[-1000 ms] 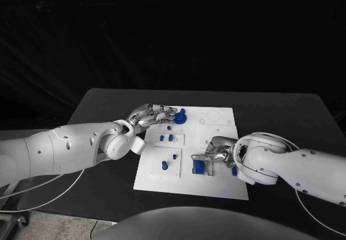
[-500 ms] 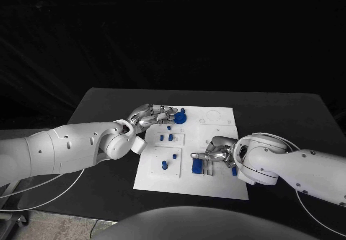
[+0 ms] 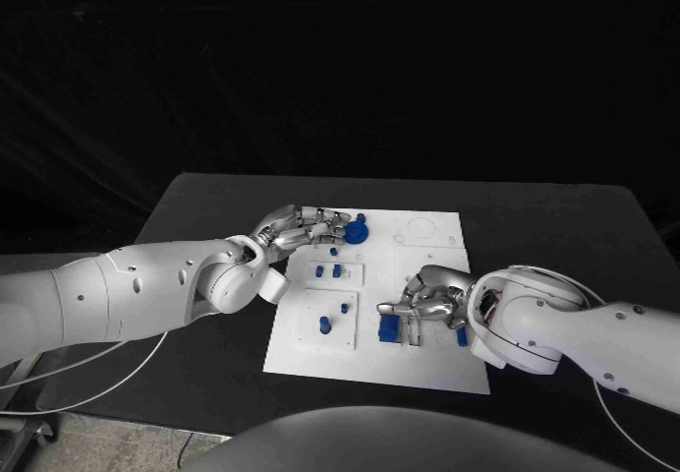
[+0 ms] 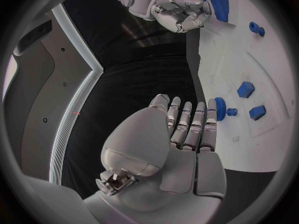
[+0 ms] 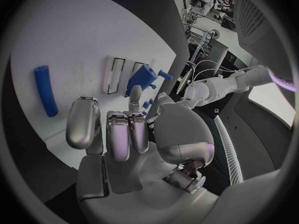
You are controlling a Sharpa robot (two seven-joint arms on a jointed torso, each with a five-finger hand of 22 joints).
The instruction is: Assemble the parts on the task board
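No readable text or labels.

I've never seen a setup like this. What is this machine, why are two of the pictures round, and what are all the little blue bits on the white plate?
This is a robot with two white arms, each ending in a silver hand. One picture comes from a camera on its head, looking down at a black table. The two round pictures come from fisheye cameras at the wrists, each looking over its own hand.

On the table lies a white task board, a plate onto which small blue parts are to be assembled. The left hand is at the board's far corner, fingertips against a round blue part; a firm grip isn't clear. The right hand hovers low beside a blue block next to two slots; whether it touches is unclear. A blue rod lies loose near the board's edge.
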